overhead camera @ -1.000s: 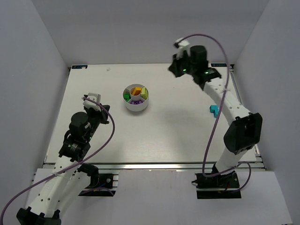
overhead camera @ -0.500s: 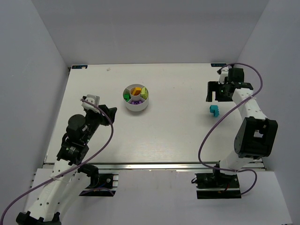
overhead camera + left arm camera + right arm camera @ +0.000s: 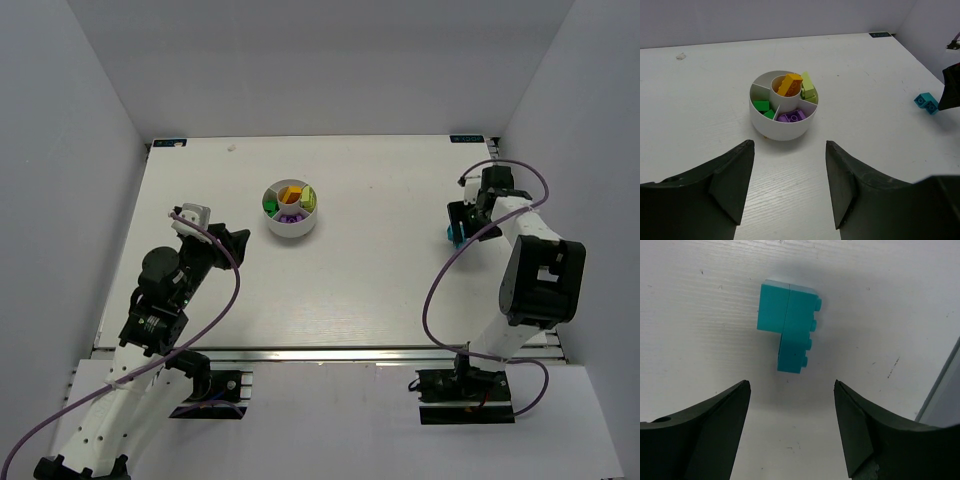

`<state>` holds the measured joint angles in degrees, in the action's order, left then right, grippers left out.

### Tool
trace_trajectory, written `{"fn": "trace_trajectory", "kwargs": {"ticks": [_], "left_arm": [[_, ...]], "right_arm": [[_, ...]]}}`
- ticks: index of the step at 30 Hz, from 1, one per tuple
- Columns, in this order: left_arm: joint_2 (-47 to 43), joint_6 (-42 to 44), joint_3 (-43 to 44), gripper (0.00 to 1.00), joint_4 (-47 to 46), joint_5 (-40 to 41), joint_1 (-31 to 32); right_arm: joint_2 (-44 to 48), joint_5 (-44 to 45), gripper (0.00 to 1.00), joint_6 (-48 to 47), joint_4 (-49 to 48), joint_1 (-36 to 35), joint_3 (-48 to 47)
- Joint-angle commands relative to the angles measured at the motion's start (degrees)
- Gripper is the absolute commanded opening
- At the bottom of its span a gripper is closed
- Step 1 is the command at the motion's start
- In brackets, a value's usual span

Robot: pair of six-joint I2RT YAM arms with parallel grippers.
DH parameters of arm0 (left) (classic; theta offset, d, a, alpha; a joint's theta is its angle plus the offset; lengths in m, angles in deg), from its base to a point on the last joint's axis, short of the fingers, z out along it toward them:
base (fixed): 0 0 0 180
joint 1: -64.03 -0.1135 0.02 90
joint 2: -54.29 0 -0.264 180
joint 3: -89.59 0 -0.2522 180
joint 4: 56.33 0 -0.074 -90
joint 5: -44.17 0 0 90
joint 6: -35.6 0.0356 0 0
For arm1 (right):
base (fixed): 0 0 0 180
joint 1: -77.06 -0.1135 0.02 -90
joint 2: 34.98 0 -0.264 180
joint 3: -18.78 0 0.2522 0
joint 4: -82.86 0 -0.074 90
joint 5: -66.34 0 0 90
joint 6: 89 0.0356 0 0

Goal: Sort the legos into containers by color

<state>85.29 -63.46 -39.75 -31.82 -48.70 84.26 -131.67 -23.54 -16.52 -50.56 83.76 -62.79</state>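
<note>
The cyan legos (image 3: pixel 790 332), two bricks stuck together, lie on their side on the white table at the right. My right gripper (image 3: pixel 790 384) hangs open just above them, and they sit a little beyond its fingertips, touching neither. In the top view this gripper (image 3: pixel 462 222) covers most of the cyan piece (image 3: pixel 451 234). The round white dish (image 3: pixel 783 125) of containers stands mid-table, holding an orange brick (image 3: pixel 789 84) in its central well, lime green (image 3: pixel 808 90), dark green (image 3: pixel 761 106) and purple (image 3: pixel 791 117) in its wedges. My left gripper (image 3: pixel 789 144) is open and empty, well short of the dish.
The right wall (image 3: pixel 942 385) rises close beside the cyan piece. A small white scrap (image 3: pixel 681 56) lies at the table's far left. White walls enclose the table on three sides.
My right arm has swung from the far middle of the table out to the right and down over the cyan piece. The left arm has shifted only slightly.
</note>
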Motion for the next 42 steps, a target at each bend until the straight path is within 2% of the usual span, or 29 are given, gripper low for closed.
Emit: {"fn": "trace_trajectory", "kwargs": {"ticks": [1,11,14,17,20,23,27,28,29,30,34,35,38,42], "left_arm": [[-0.3,-0.5,1.9,0.69,-0.2,-0.6,0.2],[0.4,-0.3,1.7,0.69,-0.2,-0.5,0.2],[0.5,-0.3,1.7,0.69,-0.2,-0.6,0.2],[0.7,-0.3,1.6,0.69,-0.3,-0.6,0.2],[1.1,-0.3,1.7,0.69,-0.2,-0.6,0.2],[1.2,-0.3,1.6,0.69,-0.3,-0.7,0.2],[1.3,0.2,1.1,0.70,-2.1,-5.8,0.2],[1.5,0.4,0.6,0.70,-2.7,-9.8,0.2],[1.7,0.2,0.4,0.72,-3.4,-12.1,0.2],[2.7,-0.1,0.1,0.73,-5.3,-14.6,0.8],[10.3,-6.7,-0.3,0.76,-12.2,-29.9,0.8],[12.7,-8.8,-0.3,0.76,-15.7,-32.2,0.8],[22.4,-16.1,3.4,0.76,-19.1,-37.9,1.4],[32.9,-20.9,11.2,0.76,-17.7,-36.8,5.6]], "right_arm": [[-2.4,0.6,0.73,-1.4,-2.0,0.2,-2.2],[-9.7,0.6,0.71,0.1,-4.7,0.2,-5.8],[-10.9,1.0,0.68,0.4,-5.0,0.3,-6.1],[-11.1,0.8,0.60,0.3,-5.7,0.3,-5.5],[-11.1,0.5,0.47,0.3,-5.9,0.4,-4.9],[-11.0,0.5,0.41,-0.1,-6.2,0.7,-4.5],[-10.5,-3.8,0.30,-0.7,-5.4,1.3,-4.5],[-10.1,-4.9,0.27,-0.7,-5.1,1.3,-4.6],[-9.7,-5.8,0.13,-1.0,-5.0,1.4,-4.5],[-8.2,-8.6,0.01,-1.7,-4.5,1.3,-4.5],[0.1,-22.2,0.00,-8.2,-2.8,0.4,-0.2],[2.0,-28.7,0.00,-9.7,-2.2,0.1,0.7],[10.0,-40.1,0.00,-16.0,0.9,-1.8,3.1],[20.3,-44.9,0.00,-18.3,-0.2,-6.5,6.4]]}}
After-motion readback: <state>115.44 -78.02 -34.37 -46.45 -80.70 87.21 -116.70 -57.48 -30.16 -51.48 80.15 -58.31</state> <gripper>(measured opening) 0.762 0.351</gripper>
